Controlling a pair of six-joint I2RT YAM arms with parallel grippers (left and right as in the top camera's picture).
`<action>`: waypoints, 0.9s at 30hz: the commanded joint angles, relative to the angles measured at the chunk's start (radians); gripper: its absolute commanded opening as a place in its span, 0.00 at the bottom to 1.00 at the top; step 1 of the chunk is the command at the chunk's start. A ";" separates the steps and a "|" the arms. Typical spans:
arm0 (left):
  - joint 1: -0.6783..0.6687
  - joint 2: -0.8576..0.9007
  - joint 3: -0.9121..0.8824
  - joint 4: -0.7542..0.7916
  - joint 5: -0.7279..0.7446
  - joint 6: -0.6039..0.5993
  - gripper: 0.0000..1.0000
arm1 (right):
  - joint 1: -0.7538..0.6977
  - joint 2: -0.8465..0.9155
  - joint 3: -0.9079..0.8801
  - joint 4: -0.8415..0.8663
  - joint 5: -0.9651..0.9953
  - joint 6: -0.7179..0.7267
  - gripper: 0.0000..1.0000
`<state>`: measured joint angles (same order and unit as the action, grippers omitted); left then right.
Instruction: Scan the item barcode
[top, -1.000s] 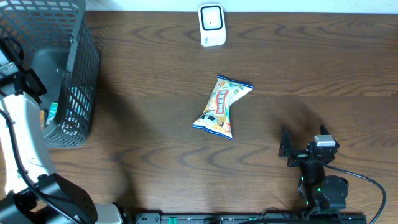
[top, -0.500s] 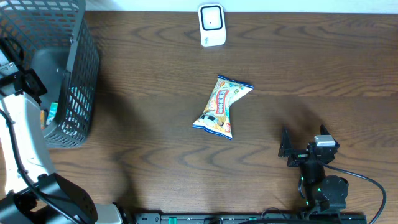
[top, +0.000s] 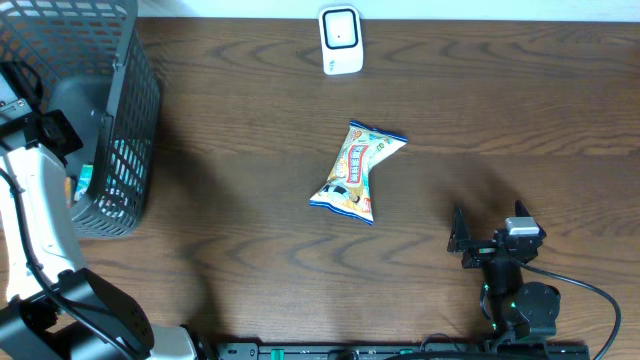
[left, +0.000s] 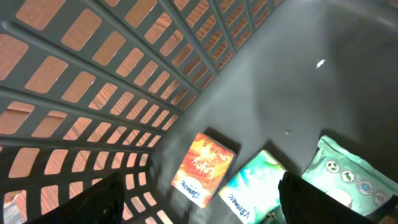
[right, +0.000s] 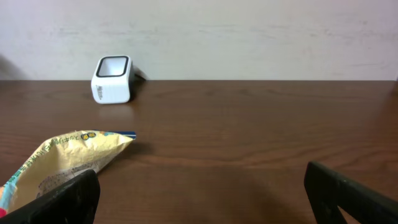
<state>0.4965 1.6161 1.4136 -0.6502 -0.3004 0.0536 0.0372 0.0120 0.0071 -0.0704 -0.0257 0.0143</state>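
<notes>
Status from our side: snack bag (top: 358, 172) lies flat on the counter (top: 230, 240), roughly in the middle. It's angled, with the blue-edged end pointing up-right toward the far edge. Nothing touches it. We can't make out a barcode on it in any view.

Scanner (top: 340, 40) stands at the far edge of the counter, well apart from the bag, with its dark-framed window tilted upward.

Right gripper (right: 202, 174): jaws spread wide, nothing between them. It hovers well above the counter near the front right, well apart from the bag. Its wrist camera looks across the wood and shows the bag's near end in the left foreground. The scanner is beyond it, against the pale wall (right: 249, 37).

Left gripper (left: 200, 186): down inside the grey mesh basket (top: 135, 110) at the far left of the counter. Jaws are apart and empty, and we see its fingers (left: 102, 202) only as dark shapes in the lower corners of the wrist view. The white left arm (top: 40, 210) runs up the left edge and over the basket rim.

On the basket floor under that gripper:
- orange packet (left: 204, 169), lying flat near the mesh wall
- teal packet (left: 252, 186) just beside it; whether they touch or overlap we can't tell
- green packet (left: 348, 180) further right, partly cut off by the frame

We see no contact between the left gripper and any of the three
</notes>
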 joint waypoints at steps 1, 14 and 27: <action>0.005 0.011 -0.005 -0.003 0.005 -0.026 0.78 | 0.003 -0.005 -0.002 -0.004 0.005 0.011 0.99; 0.005 0.018 -0.005 0.002 0.005 -0.026 0.77 | 0.003 -0.005 -0.002 -0.005 0.005 0.011 0.99; 0.005 0.031 -0.005 0.004 0.005 -0.026 0.78 | 0.003 -0.004 -0.002 -0.005 0.005 0.011 0.99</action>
<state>0.4965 1.6371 1.4136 -0.6468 -0.2935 0.0475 0.0372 0.0120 0.0071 -0.0704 -0.0257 0.0147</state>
